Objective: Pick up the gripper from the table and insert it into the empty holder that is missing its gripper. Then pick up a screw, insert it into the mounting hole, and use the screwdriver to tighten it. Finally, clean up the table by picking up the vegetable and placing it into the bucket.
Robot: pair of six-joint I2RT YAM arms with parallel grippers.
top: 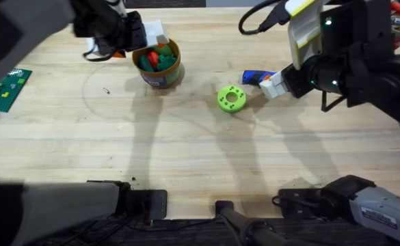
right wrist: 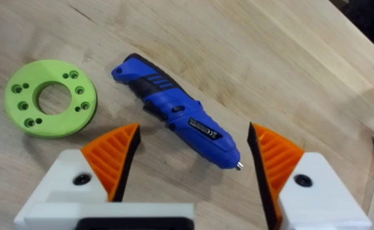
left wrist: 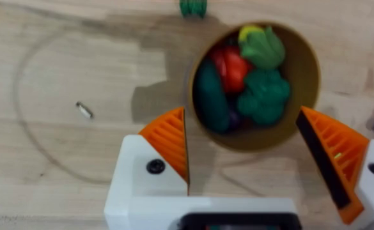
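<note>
Above bucket (left wrist: 254,80): left gripper (left wrist: 243,150) spread wide, nothing held, toy veggies (left wrist: 247,83) already inside. Near green disc (right wrist: 51,97): screwdriver (right wrist: 177,121) flat on table (top: 186,150). Right gripper (right wrist: 193,160) hangs wide over it, likely lined up to grab.

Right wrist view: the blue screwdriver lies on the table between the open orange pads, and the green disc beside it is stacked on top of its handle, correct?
Not quite. The green disc lies flat on the table beside the screwdriver, apart from its handle, not on top of it; the right wrist view shows bare wood between them. The rest holds: the screwdriver lies on the table and the right gripper is open over it.
</note>
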